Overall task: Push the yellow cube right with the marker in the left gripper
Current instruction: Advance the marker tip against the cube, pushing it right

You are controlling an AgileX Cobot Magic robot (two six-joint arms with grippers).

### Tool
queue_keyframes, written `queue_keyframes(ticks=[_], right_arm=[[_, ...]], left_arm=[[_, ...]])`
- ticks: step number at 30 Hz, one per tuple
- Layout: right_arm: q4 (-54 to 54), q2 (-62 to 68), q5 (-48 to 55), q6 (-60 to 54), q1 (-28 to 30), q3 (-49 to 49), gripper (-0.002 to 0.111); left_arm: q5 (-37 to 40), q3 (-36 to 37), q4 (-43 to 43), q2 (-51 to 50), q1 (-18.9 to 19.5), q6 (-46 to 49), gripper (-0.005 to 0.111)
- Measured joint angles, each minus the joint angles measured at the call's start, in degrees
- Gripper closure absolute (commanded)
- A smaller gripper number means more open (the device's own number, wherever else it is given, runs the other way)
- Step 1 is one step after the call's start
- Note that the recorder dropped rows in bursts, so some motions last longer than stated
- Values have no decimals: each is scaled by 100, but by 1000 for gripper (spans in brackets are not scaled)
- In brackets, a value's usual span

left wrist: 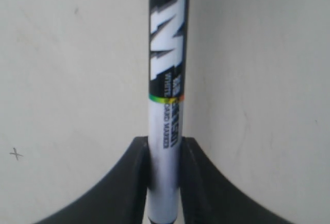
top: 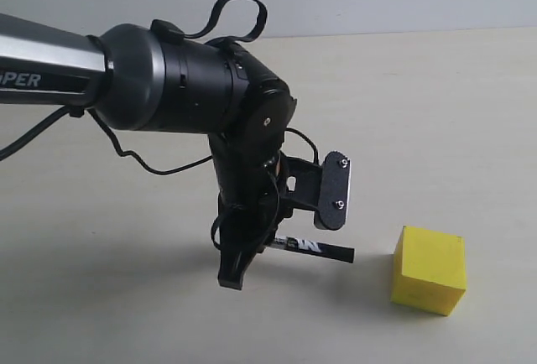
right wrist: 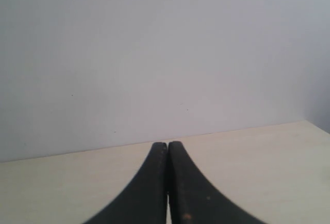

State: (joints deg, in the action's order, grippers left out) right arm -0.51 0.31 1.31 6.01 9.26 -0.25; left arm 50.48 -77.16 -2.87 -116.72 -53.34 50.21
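The yellow cube rests on the table at the lower right of the exterior view. My left gripper hangs just above the table to the cube's left, shut on the marker. The marker lies level, and its black end points at the cube with a gap of about half a cube's width. In the left wrist view the marker runs away from between the two fingers, white barrel in the grip and black printed part further out. My right gripper is shut with nothing in it and faces the wall. The cube does not show in either wrist view.
The light tabletop stretches all round the cube. The left arm's bulky black and grey body reaches in from the left, with black cables looping above it. A pale wall stands behind the table.
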Motion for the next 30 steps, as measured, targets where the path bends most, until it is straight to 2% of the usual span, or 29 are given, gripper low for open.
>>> queue_keyframes(ticks=[7, 19, 30], right_arm=[[0, 0, 0, 0, 0, 0, 108], [0, 0, 0, 0, 0, 0, 108], [0, 0, 0, 0, 0, 0, 108]], left_arm=[[98, -334, 287, -69, -88, 172, 107], [300, -536, 287, -308, -114, 218, 107], [480, -1387, 336, -678, -699, 226, 107]])
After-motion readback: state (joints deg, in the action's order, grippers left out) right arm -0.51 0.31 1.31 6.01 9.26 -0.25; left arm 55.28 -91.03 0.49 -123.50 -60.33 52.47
